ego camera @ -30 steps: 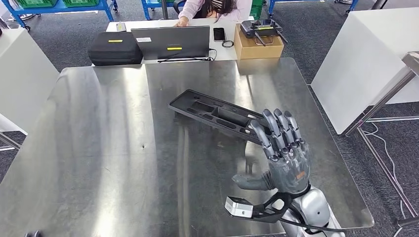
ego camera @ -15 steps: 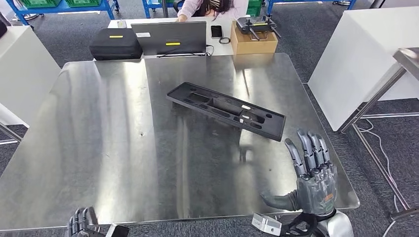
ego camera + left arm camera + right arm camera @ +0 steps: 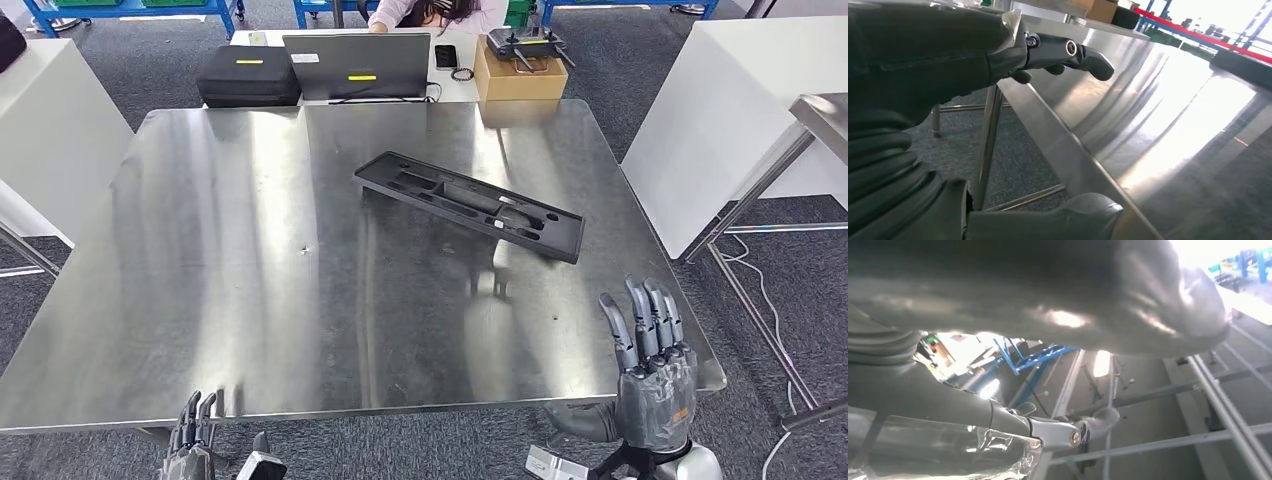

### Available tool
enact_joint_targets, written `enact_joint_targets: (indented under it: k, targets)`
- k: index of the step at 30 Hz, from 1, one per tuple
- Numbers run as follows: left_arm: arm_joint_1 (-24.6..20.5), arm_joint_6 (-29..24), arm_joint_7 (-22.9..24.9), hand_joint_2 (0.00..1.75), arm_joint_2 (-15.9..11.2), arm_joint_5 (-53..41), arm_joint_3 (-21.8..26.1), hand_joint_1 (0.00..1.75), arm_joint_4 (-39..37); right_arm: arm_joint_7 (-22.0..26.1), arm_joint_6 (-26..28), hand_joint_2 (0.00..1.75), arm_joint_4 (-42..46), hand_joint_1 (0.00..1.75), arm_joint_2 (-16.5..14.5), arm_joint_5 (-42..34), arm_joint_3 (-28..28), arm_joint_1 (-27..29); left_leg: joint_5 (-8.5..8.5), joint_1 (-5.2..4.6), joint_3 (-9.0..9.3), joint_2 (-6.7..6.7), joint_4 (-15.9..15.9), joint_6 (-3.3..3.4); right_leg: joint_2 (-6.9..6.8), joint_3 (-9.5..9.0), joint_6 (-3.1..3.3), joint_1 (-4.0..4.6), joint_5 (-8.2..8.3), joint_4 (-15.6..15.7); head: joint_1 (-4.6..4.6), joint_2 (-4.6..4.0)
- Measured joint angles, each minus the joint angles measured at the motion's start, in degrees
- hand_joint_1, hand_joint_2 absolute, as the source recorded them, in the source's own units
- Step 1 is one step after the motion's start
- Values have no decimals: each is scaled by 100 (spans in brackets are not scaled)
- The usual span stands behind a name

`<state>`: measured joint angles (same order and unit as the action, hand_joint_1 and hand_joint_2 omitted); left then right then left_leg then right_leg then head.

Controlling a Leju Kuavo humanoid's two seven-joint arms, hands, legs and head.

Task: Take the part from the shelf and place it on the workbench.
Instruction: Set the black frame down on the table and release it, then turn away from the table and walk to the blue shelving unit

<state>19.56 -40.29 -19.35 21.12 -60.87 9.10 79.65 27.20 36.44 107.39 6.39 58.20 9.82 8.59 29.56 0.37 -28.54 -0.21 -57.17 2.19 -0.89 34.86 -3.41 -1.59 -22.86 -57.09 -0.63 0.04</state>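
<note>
The part, a long black moulded tray with several recesses, lies flat and slanted on the steel workbench, right of its middle. My right hand is at the bench's near right corner, fingers spread and upright, holding nothing, well clear of the part. My left hand peeks up below the bench's near edge at the left, fingers apart and empty. In the left wrist view the left hand hangs beside the bench's edge.
A laptop, a black case and a cardboard box sit on a desk behind the bench, where a person is seated. A white table stands to the right, another to the left.
My right hand has drawn back from the part toward me and to the bench's near right corner. The left hand has come into sight. The camera view has shifted back.
</note>
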Motion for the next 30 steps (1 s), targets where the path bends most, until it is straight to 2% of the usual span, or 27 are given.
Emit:
enact_joint_targets:
  k: [1,3,4,5,6,7,8,9,10,11,12,14,15,16,17,18,19,20,21,22,23,25,26,27,28,30]
  targets:
    - [-11,0,-1,0,2,-14,3,0,-21,127,0,0,-4,0,-35,-350,-41,17,-59,-8,-46,15,18,71,4,59,-3,-9,-102,-103,7,0]
    - [-7,-1,356,0,7,-217,-37,0,-5,395,0,0,-61,0,-138,-1563,-158,31,-177,-18,-174,43,36,176,20,286,49,-23,-558,-686,36,0]
    - [16,-1,692,0,7,-394,-86,0,40,489,0,0,-123,0,-198,-2258,-229,30,-227,-31,-246,49,34,206,32,410,67,-15,-813,-1090,52,0]
    - [44,-1,1058,0,8,-591,-151,0,98,555,0,0,-205,0,-255,-2891,-308,31,-278,-49,-317,55,30,220,45,492,60,-9,-992,-1447,61,0]
    - [73,-1,1434,0,8,-804,-227,0,171,603,0,0,-295,0,-305,-3341,-384,31,-326,-68,-383,61,24,227,55,490,33,-4,-1066,-1644,62,0]
    - [98,-1,1847,0,9,-1052,-315,0,249,639,0,0,-402,0,-357,-3696,-459,25,-371,-87,-440,63,18,228,59,371,-4,3,-1039,-1623,64,0]
    - [126,-1,2395,0,9,-1390,-440,0,351,665,-1,0,-553,0,-423,-4034,-556,4,-413,-102,-488,65,10,224,61,132,-41,11,-940,-1369,64,0]
    - [154,-1,3043,0,10,-1787,-600,0,470,685,-4,0,-748,0,-495,-4385,-677,-41,-452,-111,-523,67,3,216,61,-194,-56,25,-833,-945,63,0]
    - [174,-1,3716,0,9,-2185,-792,0,594,709,-12,0,-1021,0,-571,-4806,-842,-112,-490,-124,-553,65,-4,200,61,-518,-43,50,-765,-476,64,0]
    - [188,-2,4316,0,5,-2523,-985,0,711,761,-24,0,-1376,0,-639,-5242,-1054,-212,-531,-133,-576,62,-4,177,60,-758,-11,82,-727,-110,61,0]
    - [194,-2,4738,0,-7,-2728,-1144,0,805,842,-40,0,-1797,0,-688,-5637,-1294,-341,-568,-140,-589,60,-5,154,61,-874,35,113,-724,116,60,0]
    - [211,-3,5214,0,-42,-2885,-1332,0,964,1040,-78,0,-2923,0,-736,-6317,-1862,-659,-637,-142,-607,61,2,95,57,-852,124,145,-686,206,64,0]
    - [220,-3,5337,0,-63,-2899,-1370,0,1032,1101,-92,0,-3525,0,-745,-6549,-2132,-831,-628,-134,-634,50,-24,67,50,-818,168,115,-644,225,70,0]
    - [227,-3,5416,0,-85,-2908,-1394,0,1091,1121,-102,0,-4144,0,-746,-6723,-2389,-986,-539,-125,-680,35,-104,37,39,-787,223,84,-594,234,69,0]
    - [232,-3,5461,0,-105,-2912,-1419,0,1138,1112,-106,0,-4697,0,-745,-6821,-2602,-1118,-347,-114,-760,18,-290,2,18,-746,276,49,-539,244,66,0]
    - [234,-3,5489,0,-127,-2915,-1444,0,1172,1092,-107,0,-5186,0,-743,-6874,-2781,-1223,-77,-91,-868,3,-587,-34,-2,-698,314,27,-487,245,63,0]
    - [235,-3,5501,0,-145,-2917,-1472,0,1196,1075,-107,0,-5622,0,-739,-6903,-2935,-1305,210,-69,-985,0,-963,-74,-16,-645,340,29,-437,241,59,0]
    - [235,-3,5505,0,-162,-2917,-1495,0,1208,1069,-107,0,-5979,0,-741,-6914,-3055,-1376,426,-40,-1086,1,-1338,-116,-27,-591,343,29,-384,235,58,0]
    - [235,-2,5507,0,-179,-2918,-1509,0,1213,1067,-107,0,-6274,0,-745,-6918,-3149,-1434,519,-9,-1124,2,-1593,-153,-27,-535,325,24,-335,225,57,0]
    - [236,-2,5507,0,-194,-2918,-1521,0,1218,1066,-107,0,-6521,0,-749,-6921,-3226,-1482,496,24,-1070,4,-1663,-185,-27,-480,302,12,-291,212,56,0]
    - [237,-1,5508,0,-208,-2918,-1533,0,1226,1066,-107,0,-6733,0,-751,-6922,-3294,-1519,378,57,-897,6,-1496,-213,-27,-421,276,-6,-257,190,53,0]
    - [231,-1,5508,0,-225,-2918,-1563,0,1251,1066,-107,0,-7044,0,-747,-6925,-3396,-1593,138,119,-319,2,-679,-275,-22,-307,219,-35,-211,113,50,0]
    - [227,1,5508,0,-231,-2918,-1579,0,1262,1066,-107,0,-7165,0,-745,-6923,-3434,-1632,66,124,-103,-17,-341,-268,-16,-258,183,-37,-189,74,49,0]
    - [225,1,5509,0,-235,-2918,-1591,0,1274,1067,-107,0,-7258,0,-742,-6922,-3463,-1671,48,120,19,-35,-125,-247,-9,-216,142,-27,-163,43,49,0]
    - [223,2,5510,0,-241,-2918,-1600,0,1283,1067,-107,0,-7342,0,-737,-6921,-3491,-1700,57,96,27,-54,-69,-205,-2,-186,93,-8,-130,31,50,0]
    - [225,2,5514,0,-248,-2918,-1616,0,1301,1060,-105,0,-7482,0,-729,-6917,-3536,-1739,-22,58,-63,-53,-63,-67,11,-138,-22,-3,-60,38,62,0]
